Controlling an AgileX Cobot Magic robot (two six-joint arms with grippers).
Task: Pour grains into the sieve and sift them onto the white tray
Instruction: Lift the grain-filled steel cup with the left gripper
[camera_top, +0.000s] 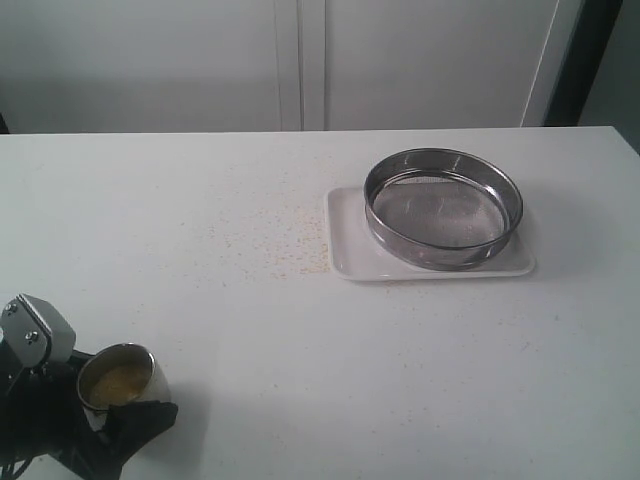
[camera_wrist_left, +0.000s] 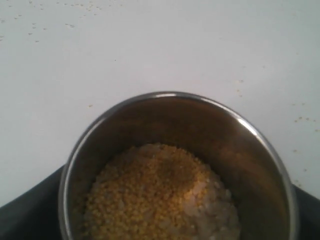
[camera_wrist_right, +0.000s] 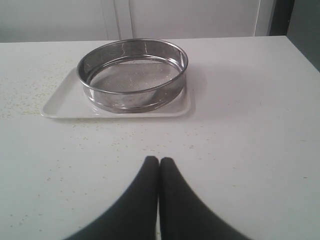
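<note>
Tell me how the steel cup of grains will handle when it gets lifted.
The steel cup looks rigid, so it should not flex. Its smooth rounded wall may be slippery in a grip. The grains are loose and sit low inside, so it is probably bottom-heavy, yet tilting would likely shift and spill them.
</note>
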